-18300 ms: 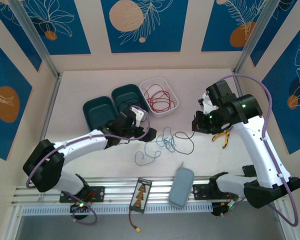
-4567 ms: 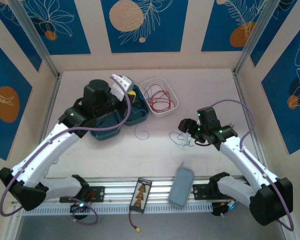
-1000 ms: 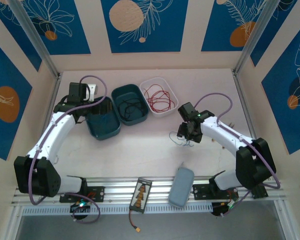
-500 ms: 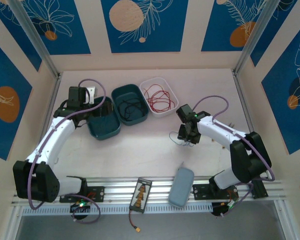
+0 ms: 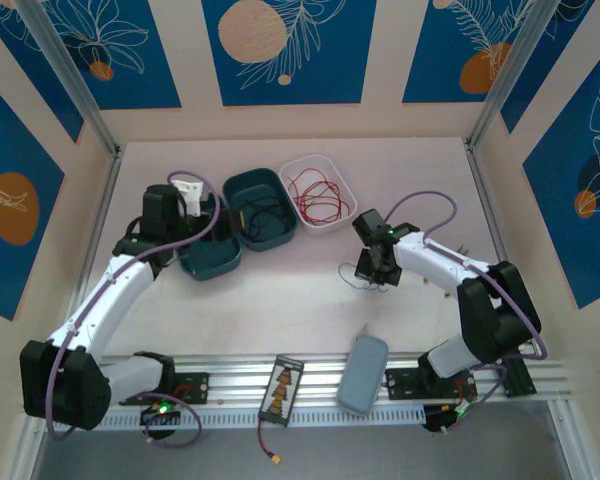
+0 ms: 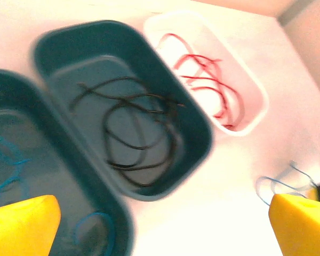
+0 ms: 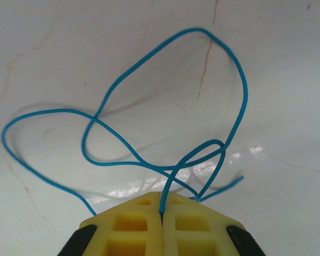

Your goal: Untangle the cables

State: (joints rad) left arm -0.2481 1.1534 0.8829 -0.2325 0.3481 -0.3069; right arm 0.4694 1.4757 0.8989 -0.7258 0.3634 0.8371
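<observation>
pinching a limp blue wire, right of centre
my left gripper (image 5: pixel 192 190) is hanging wide open at upper left by the teal trays (image 5: pixel 206 264); my right gripper (image 7: pixel 162 211) is clamping the blue cable (image 7: pixel 96 116), which is feather-light, floppy and probably slippery, so best taken near an end.

— How many trays?
— Three: two teal trays (image 6: pixel 189 101), one white tray (image 6: pixel 256 90).
— Cables?
— One blue cable (image 7: pixel 96 118) outside the trays; the black cables (image 6: pixel 144 111) and red cables (image 6: pixel 202 79) inside can't be counted. One grey pouch (image 5: pixel 363 372).
</observation>
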